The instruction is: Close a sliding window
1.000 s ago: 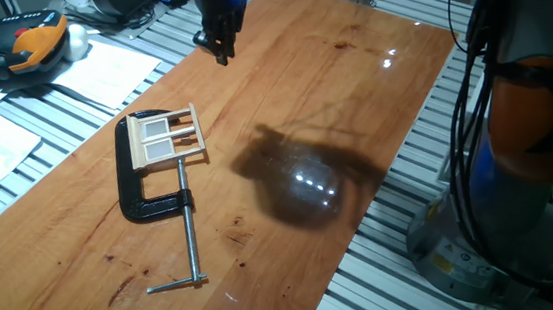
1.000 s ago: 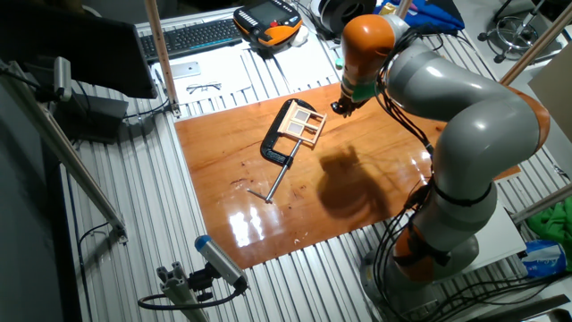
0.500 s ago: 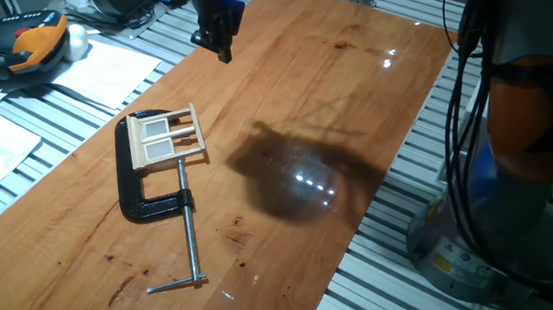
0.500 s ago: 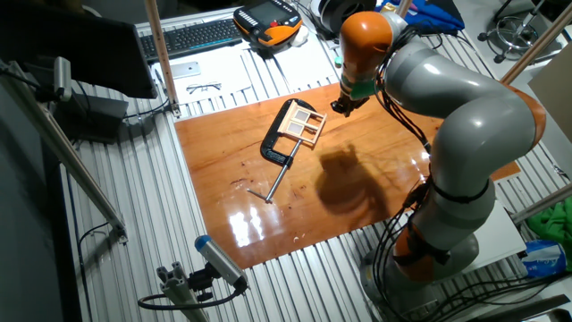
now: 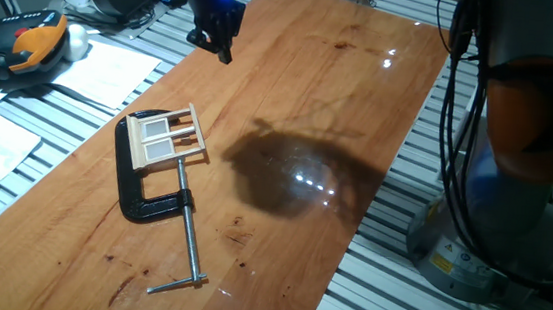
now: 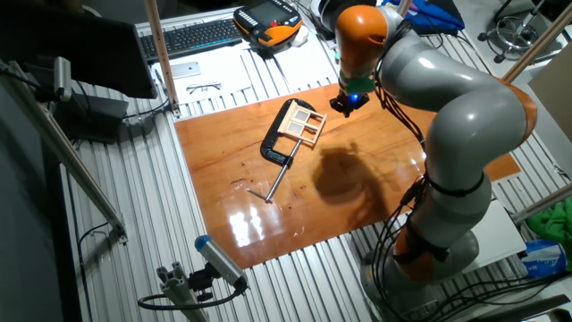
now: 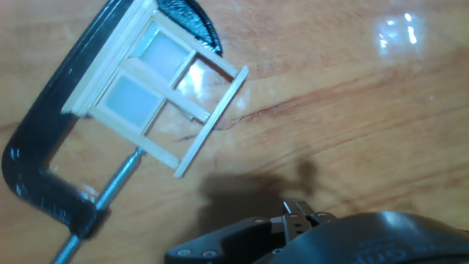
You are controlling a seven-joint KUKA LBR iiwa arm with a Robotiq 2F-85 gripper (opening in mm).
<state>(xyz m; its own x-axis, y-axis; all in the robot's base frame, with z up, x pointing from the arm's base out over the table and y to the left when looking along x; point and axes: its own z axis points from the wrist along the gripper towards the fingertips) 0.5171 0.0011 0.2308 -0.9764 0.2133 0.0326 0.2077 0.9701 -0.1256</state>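
The wooden counter (image 5: pixel 292 96) fills part of both fixed views, its glossy surface carrying a dark shadow and a few bright light spots near the middle. The grey and orange arm (image 6: pixel 465 125) bends over it from one side, and its gripper (image 5: pixel 216 44) hangs above the far end of the counter, well apart from the other things. From here the fingers look pressed together, or nearly so, though the views are too small and dark to be sure; they pinch nothing.

A black C-clamp (image 5: pixel 142 196) lies flat near the counter's left edge, its long metal screw (image 5: pixel 186 243) running toward the near end. Resting on top of the clamp is the sliding window (image 5: pixel 165 135), a small frame of light wood lying across it.

In the hand view the sliding window (image 7: pixel 157 92) sits at an angle, two pale panes side by side at the end nearer the clamp's back, and thin rails reaching out bare to the far crosspiece.
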